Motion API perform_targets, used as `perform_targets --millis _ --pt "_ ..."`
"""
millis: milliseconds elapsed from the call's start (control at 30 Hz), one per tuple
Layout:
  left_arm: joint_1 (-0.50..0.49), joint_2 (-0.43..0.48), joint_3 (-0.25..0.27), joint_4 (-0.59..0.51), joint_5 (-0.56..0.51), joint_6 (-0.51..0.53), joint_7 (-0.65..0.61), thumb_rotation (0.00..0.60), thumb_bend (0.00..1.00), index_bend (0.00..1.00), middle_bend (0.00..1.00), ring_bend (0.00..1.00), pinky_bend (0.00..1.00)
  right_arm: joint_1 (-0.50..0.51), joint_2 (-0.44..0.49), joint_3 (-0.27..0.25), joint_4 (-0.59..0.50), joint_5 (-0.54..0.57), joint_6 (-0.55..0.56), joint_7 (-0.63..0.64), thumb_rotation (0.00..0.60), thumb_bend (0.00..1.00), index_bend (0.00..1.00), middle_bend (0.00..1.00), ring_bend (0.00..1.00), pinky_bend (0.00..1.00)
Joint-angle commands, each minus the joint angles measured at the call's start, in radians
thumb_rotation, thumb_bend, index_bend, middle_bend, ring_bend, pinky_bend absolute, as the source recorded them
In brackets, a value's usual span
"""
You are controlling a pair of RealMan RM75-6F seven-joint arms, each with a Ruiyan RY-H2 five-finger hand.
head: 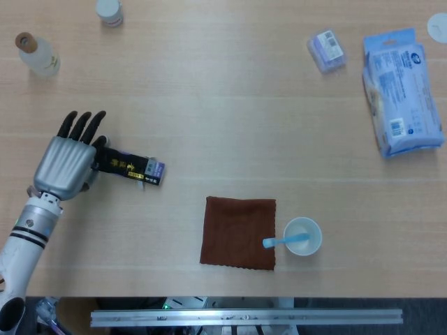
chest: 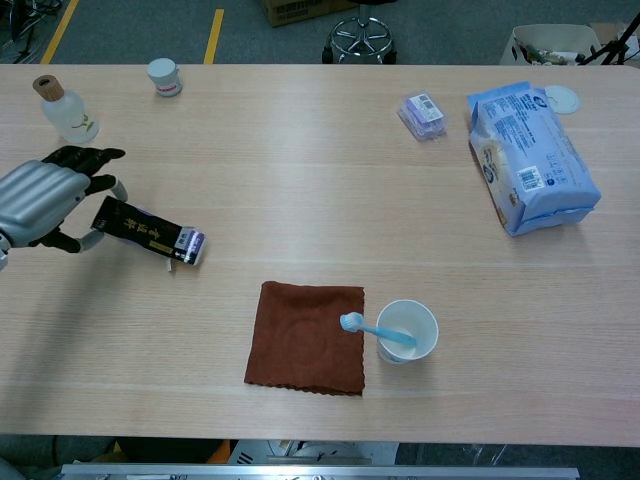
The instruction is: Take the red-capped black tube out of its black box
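The black box with gold lettering lies on the table at the left, its long side running left to right. Its right end shows a purple and white flap. The red-capped tube itself is hidden. My left hand holds the box's left end, with the thumb and bent index finger against it and the other fingers stretched out beyond. My right hand appears in neither view.
A brown cloth lies at the front centre beside a white cup holding a blue toothbrush. A corked bottle and a small white jar stand at the back left. A small purple packet and a blue wipes pack lie at the back right.
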Motion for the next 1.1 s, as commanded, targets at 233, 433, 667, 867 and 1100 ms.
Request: perform_targets --millis 233,433,667,867,1100 --pt "0.029 0.08 0.003 -0.084 0.041 0.113 0.207 0.6 0.33 0.43 0.0 0.0 0.04 0.002 -0.002 0.0 -0.002 -0.002 0.0 -0.005 0.6 0.25 0.13 0.13 0.08 0.31" --pt "0.032 0.109 -0.005 -0.108 0.05 0.139 0.261 0.6 0.33 0.43 0.0 0.0 0.04 0.004 -0.002 0.001 -0.005 -0.004 0.001 -0.006 0.6 0.25 0.13 0.13 0.08 0.31" --pt "0.03 0.144 -0.021 -0.118 0.102 0.2 0.367 0.6 0.33 0.43 0.0 0.0 0.04 0.005 -0.001 0.001 -0.006 -0.005 0.002 -0.006 0.6 0.25 0.13 0.13 0.08 0.31" --pt "0.03 0.133 -0.017 -0.068 0.188 0.258 0.455 0.6 0.33 0.43 0.0 0.0 0.04 0.004 -0.002 0.0 -0.005 -0.005 0.003 -0.006 0.6 0.25 0.13 0.13 0.08 0.31" --pt "0.054 0.12 -0.033 -0.107 0.036 0.164 0.28 0.6 0.33 0.43 0.0 0.0 0.04 0.003 -0.001 -0.001 -0.005 -0.003 0.002 -0.007 0.6 0.25 0.13 0.13 0.08 0.31"
